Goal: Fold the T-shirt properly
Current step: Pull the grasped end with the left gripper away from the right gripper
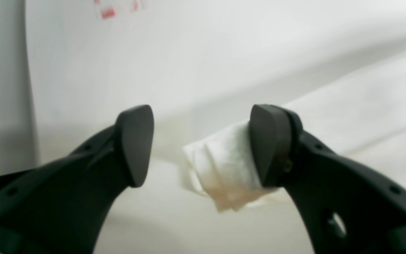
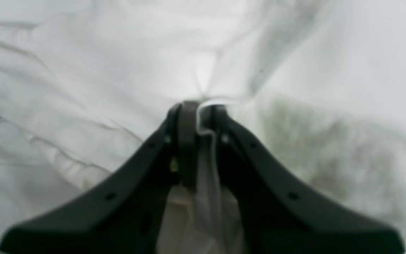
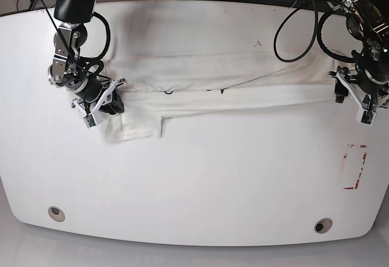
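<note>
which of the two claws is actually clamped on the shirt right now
The right claw, shut with a fold of the white cotton T-shirt pinched between its jaws. The left claw stands open, a bunched bit of cloth only resting against one finger.

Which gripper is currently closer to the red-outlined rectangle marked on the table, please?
Left. The left gripper hangs just above the red rectangle at the table's edge; the right gripper is across the table.

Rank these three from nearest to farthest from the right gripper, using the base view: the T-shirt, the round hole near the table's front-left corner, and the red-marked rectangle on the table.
1. T-shirt: pinched in the right gripper, at the cloth's left end.
2. Round hole: front-left, below the gripper.
3. Red-marked rectangle: far right, across the table.
</note>
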Available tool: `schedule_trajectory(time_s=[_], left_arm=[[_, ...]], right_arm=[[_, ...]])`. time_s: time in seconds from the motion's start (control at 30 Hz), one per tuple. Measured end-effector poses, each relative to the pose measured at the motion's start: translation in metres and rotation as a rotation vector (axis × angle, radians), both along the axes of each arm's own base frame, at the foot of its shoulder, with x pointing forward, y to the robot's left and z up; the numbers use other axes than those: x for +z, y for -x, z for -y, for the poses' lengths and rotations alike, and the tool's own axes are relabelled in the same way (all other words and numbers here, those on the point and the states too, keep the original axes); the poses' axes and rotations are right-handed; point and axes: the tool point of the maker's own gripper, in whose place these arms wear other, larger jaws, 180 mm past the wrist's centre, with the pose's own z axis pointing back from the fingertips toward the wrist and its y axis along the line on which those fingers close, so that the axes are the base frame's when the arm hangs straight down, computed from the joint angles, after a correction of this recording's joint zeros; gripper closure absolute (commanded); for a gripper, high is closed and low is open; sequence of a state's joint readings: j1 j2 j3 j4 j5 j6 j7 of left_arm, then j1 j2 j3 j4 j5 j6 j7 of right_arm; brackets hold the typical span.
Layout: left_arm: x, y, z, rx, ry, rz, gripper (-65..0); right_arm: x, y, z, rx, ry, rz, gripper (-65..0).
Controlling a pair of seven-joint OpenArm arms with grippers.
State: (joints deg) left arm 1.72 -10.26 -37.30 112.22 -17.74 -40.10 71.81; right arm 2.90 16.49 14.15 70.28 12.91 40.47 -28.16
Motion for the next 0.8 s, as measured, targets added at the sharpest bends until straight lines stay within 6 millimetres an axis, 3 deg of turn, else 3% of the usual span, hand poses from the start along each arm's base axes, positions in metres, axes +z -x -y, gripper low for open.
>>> schedule_trajectory(time_s=[0.27, 0.47, 0.63, 0.8], left_arm=[[0.003, 0.011, 0.001, -0.003, 0.107, 0.030, -40.3], [0.007, 0.012, -0.004, -0.014, 0.091, 0.030, -40.7], [0.021, 0.003, 0.004, -0.077, 0.137, 0.079, -40.7], [0.038, -0.016, 0.027, -0.194, 0.215, 0.144, -40.4]], right_arm=[[0.000, 0.000, 0.000, 0.001, 0.001, -0.001, -7.6], [0.000, 0.000, -0.001, -0.001, -0.006, 0.001, -7.6], [0.000, 0.000, -0.001, -0.001, -0.006, 0.001, -7.6], [0.000, 0.000, 0.000, -0.001, -0.006, 0.001, -7.6]])
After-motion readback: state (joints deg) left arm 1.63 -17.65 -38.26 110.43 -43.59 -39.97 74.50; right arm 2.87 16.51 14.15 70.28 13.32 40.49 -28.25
